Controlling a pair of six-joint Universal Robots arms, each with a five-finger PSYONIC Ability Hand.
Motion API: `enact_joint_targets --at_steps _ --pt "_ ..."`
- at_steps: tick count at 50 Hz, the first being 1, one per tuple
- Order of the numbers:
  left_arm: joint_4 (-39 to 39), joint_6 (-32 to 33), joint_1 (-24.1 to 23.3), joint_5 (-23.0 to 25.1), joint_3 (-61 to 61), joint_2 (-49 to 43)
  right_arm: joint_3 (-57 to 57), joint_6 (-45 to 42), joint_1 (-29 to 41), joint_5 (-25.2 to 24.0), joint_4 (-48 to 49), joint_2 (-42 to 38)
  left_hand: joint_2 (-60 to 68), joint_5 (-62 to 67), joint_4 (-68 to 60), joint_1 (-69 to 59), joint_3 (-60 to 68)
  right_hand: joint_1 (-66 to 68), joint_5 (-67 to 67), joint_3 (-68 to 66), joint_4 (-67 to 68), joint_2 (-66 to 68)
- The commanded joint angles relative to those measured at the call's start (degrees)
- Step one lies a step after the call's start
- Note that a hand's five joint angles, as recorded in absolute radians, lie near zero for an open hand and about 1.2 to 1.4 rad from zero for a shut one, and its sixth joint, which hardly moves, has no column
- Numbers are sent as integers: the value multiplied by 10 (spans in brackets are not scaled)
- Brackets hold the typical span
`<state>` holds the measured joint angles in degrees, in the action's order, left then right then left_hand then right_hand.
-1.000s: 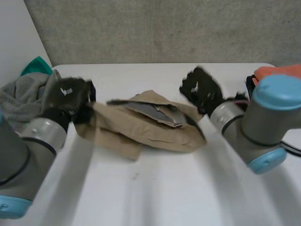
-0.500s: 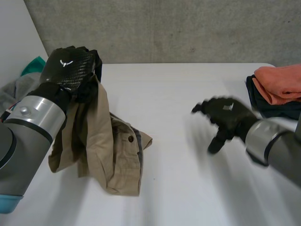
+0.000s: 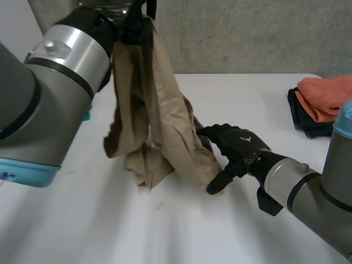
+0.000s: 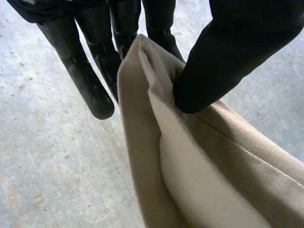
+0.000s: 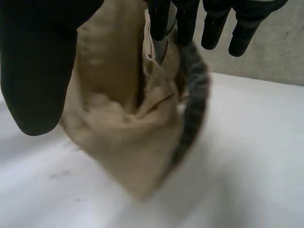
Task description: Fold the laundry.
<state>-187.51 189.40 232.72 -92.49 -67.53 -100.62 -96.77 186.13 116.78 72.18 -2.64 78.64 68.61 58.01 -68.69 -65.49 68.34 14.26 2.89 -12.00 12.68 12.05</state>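
Held high: tan cloth, top edge pinched between thumb and fingers of the left hand, low end hanging free above the table. At that low end: right hand, spread wide, thumb to one side, fingers to the other, not closed. By the table's right edge: folded orange-and-dark stack.

head: above-behind, looking down on table | wrist views: close-up | all share tan garment
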Motion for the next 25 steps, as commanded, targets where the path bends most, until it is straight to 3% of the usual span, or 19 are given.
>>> enact_joint_targets --at_steps 1,8,12,17,20,25 --pt "2 -2 -8 -8 -7 -34 -8 43 25 1 3 -8 114 120 -113 -145 117 -35 -21 12 -19 -13" --pt "1 -5 -23 -14 -2 -41 14 49 54 33 64 -118 114 120 -113 -145 117 -17 -3 -6 -1 6" --pt "2 -17 -22 -23 -2 -41 51 27 78 111 101 -179 114 120 -113 -145 117 47 61 -70 63 69" --pt "5 -33 -22 -24 -7 -39 92 -3 81 164 109 -218 114 120 -113 -145 117 274 288 -297 290 296" --pt "10 -36 -20 -24 -8 -38 98 -9 82 161 109 -217 114 120 -113 -145 117 640 654 -663 656 662" --pt "19 -36 -17 -24 -9 -34 98 -15 77 151 110 -197 114 120 -113 -145 117 657 671 -680 673 680"
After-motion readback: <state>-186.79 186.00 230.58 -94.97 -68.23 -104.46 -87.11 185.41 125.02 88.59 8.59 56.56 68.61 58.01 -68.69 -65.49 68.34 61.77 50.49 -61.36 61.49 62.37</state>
